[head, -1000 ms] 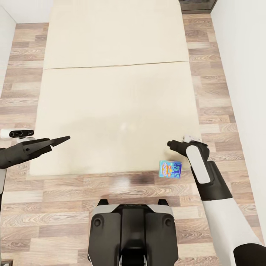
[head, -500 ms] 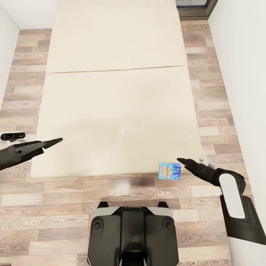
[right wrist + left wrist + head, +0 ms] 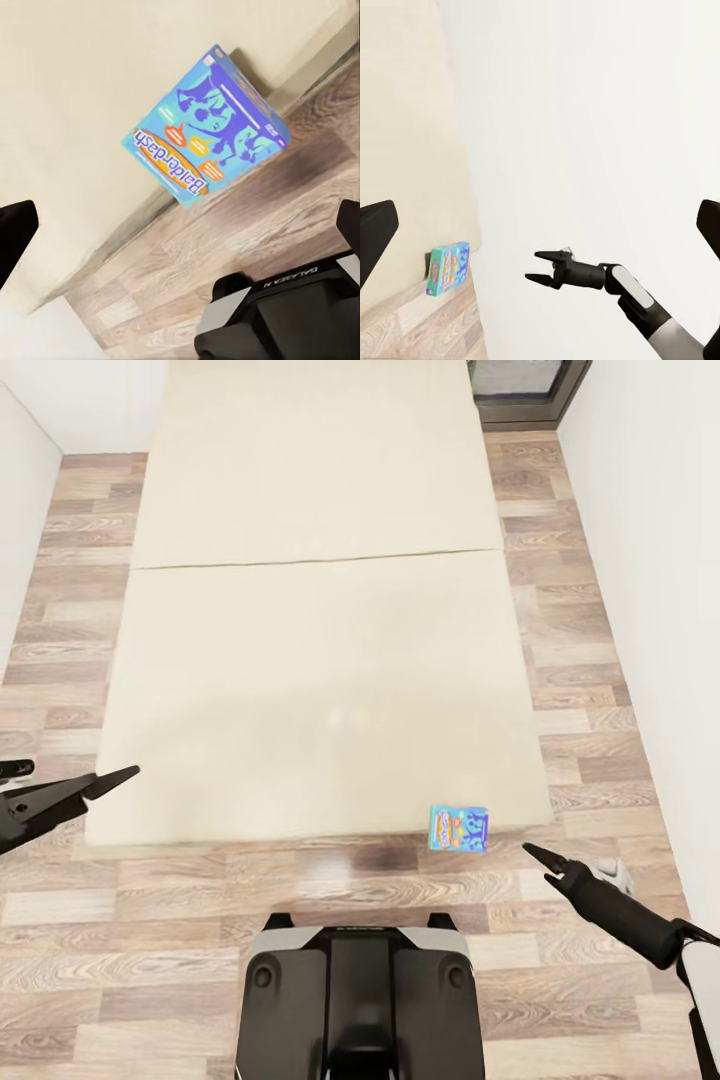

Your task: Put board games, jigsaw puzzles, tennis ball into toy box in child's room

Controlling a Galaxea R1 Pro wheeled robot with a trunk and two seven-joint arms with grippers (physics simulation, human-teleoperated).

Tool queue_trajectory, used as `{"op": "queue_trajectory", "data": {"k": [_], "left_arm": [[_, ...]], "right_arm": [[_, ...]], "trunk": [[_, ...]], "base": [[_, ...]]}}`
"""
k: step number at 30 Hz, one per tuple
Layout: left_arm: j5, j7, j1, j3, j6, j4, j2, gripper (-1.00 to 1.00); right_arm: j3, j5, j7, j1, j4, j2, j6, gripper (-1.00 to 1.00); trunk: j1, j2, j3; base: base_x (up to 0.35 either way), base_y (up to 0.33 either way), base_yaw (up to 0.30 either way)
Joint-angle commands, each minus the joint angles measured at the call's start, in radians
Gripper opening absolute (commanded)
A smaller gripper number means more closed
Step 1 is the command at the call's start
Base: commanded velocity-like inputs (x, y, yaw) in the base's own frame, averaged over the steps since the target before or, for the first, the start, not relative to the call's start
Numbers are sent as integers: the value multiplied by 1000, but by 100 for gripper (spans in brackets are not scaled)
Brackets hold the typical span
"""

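A small blue "Balderdash" board game [image 3: 459, 827] lies flat on the near edge of the cream bed [image 3: 320, 660]. The right wrist view looks straight at this board game [image 3: 206, 145], with the bed [image 3: 75, 112] under it. My right gripper [image 3: 535, 852] hovers open over the floor, a little right of the box and nearer to me, apart from it. The left wrist view takes in the right gripper [image 3: 534, 267] with its fingers spread, and the board game [image 3: 448, 268]. My left gripper [image 3: 120, 775] is open at the bed's near left corner, holding nothing.
My dark base [image 3: 358, 990] stands on the plank floor just before the bed's near edge. A white wall [image 3: 650, 560] runs close along the right, leaving a narrow strip of floor. A dark unit [image 3: 525, 380] sits in the far right corner.
The right arm has swung down and back from over the bed's corner to the floor right of the box. The left gripper has drawn back leftward. The box has stayed put.
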State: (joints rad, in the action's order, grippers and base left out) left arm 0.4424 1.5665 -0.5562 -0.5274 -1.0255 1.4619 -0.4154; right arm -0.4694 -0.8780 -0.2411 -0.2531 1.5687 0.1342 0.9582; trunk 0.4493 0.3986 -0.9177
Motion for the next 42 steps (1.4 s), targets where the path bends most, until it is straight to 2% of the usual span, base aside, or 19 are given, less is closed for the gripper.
{"op": "queue_trajectory", "data": {"k": [1,7,14,18,21,26,35,42], "left_arm": [[-1,4,11,-3,-10,0,0,100],[-2,4,74,-15,-7,0,0,100],[-4,4,171,-77,8,-7,2,100],[-1,4,220,-127,22,-10,1,100],[0,4,234,-157,25,-10,1,100],[0,4,242,-176,26,-11,4,100],[-1,4,245,-185,27,-11,2,100],[-1,4,245,-186,28,-11,2,100]], "right_arm": [[-12,10,-31,14,-4,-1,-1,100],[-26,12,-64,39,-44,-1,-72,100],[-26,12,-73,44,-90,0,-112,100],[-25,12,-75,43,-120,-2,-129,100],[-26,10,-78,43,-144,1,-160,100],[-28,10,-104,43,-161,0,-186,100],[-25,12,-119,43,-164,-13,-202,100],[-28,10,-119,43,-166,-4,-244,100]], "trunk": [[1,1,1],[1,1,10],[1,1,22],[1,1,28],[1,1,33],[1,1,41],[1,1,48],[1,1,48]], "base": [[0,0,0],[0,0,0],[0,0,0],[0,0,0],[0,0,0],[0,0,0],[0,0,0],[0,0,0]]}}
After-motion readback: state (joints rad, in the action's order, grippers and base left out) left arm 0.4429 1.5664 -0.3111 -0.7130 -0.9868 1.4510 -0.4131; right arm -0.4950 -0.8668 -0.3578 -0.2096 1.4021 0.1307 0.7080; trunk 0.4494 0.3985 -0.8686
